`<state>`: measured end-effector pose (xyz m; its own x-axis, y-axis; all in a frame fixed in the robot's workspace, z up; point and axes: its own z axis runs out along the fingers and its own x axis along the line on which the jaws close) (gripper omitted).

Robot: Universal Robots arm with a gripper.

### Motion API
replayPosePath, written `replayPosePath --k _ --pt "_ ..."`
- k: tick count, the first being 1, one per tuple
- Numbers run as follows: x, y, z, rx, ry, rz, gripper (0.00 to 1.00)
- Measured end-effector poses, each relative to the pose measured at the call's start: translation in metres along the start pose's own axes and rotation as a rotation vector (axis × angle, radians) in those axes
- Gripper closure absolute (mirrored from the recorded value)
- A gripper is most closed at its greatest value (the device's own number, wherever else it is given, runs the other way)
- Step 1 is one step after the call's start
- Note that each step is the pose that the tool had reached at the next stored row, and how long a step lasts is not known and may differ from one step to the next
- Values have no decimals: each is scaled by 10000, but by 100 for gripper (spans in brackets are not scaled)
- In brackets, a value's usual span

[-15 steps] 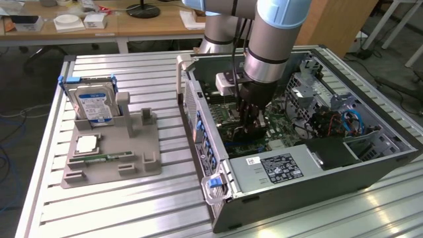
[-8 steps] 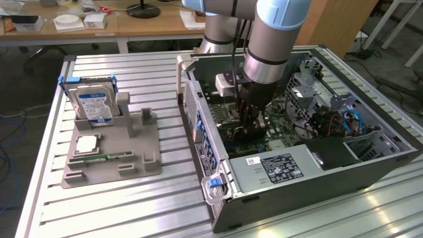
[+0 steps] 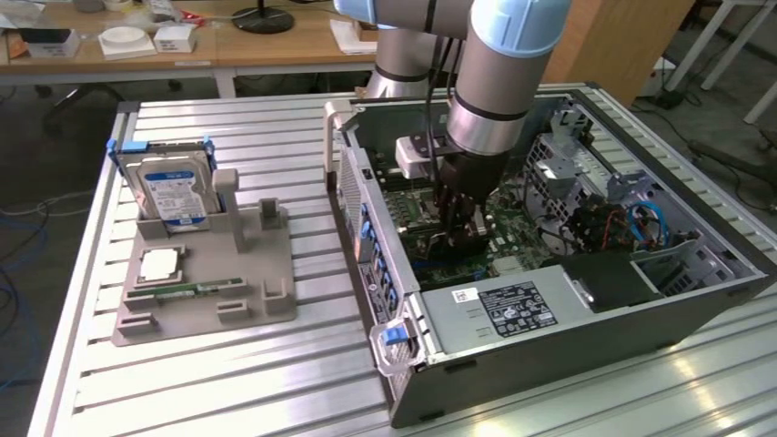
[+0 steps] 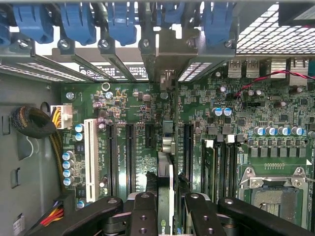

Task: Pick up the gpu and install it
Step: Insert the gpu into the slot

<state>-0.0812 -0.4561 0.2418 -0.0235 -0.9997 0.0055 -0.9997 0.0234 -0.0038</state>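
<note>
Black fingers (image 4: 142,216) of the end effector (image 4: 167,199) sit closest to the wrist camera, clamped from both sides on the gpu (image 4: 165,179), which is seen edge-on as a thin green-and-dark board with a pale strip along one side and a maker's logo by the grip. So the pick-up half of the job reads as done: the card is off the bench (image 3: 243,127) and inside the open computer case (image 3: 364,214). It is held upright over the motherboard (image 4: 123,98) among the long black expansion slots (image 4: 130,147), its far end pointing towards the row of blue retaining clips (image 4: 74,22) at the case's rear wall. Installing is what is left, by my reading: the grip is not released, and whether the card's edge has met a slot or hangs just above it I cannot tell, as the card itself hides that line. In the exterior view the arm reaches in from twelve o'clock and the end effector is deep in the case, with the power supply (image 3: 510,309) at about five o'clock of it. At nine o'clock of the case, well apart, the grey fixture (image 3: 279,314) carries the blue-labelled hard drive (image 3: 176,191) upright at its twelve o'clock end, and a processor (image 3: 162,264) and a RAM stick (image 3: 195,289) lying flat nearer six o'clock
</note>
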Motion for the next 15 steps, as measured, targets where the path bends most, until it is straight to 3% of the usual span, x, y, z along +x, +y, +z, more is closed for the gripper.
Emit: replayPosePath --k 15 --pt "0 0 -30 1 -3 0 73"
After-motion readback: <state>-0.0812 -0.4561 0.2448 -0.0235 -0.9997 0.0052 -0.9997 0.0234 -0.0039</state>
